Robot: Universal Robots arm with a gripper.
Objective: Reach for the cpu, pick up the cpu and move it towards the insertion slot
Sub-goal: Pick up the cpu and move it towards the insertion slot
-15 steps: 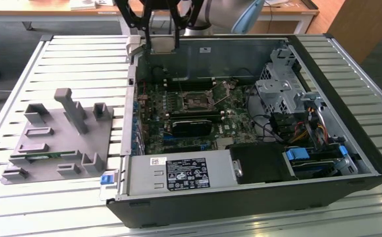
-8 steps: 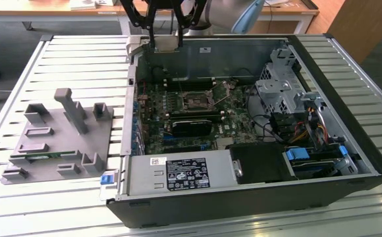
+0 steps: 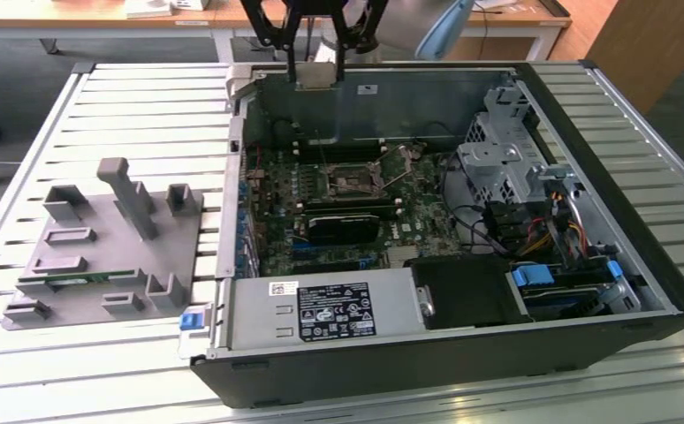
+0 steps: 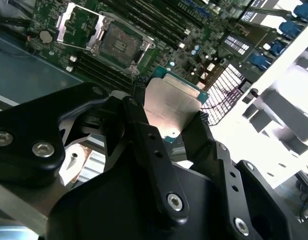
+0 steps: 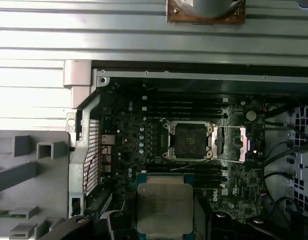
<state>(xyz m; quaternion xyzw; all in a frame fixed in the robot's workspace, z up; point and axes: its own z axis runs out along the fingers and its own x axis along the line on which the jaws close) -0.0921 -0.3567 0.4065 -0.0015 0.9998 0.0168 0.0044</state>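
My gripper (image 3: 316,69) hangs over the back wall of the open computer case (image 3: 625,291) and is shut on the cpu (image 3: 316,75), a flat silver square chip with a green edge. In both wrist views the cpu (image 4: 171,107) (image 5: 165,202) sits clamped between the black fingers (image 4: 139,132), well above the board. The insertion slot (image 3: 352,179) is a square socket with a dark centre and a silvery frame. It lies on the motherboard, uncovered, with its metal load plate (image 5: 229,144) flipped open beside the slot (image 5: 188,140) (image 4: 116,42).
A grey plastic fixture (image 3: 95,256) with a green memory stick (image 3: 77,281) stands on the slatted table at the exterior view's left. Inside the case are a black card (image 3: 342,225), a power supply (image 3: 318,309), a drive cage (image 3: 496,168) and cables (image 3: 531,230).
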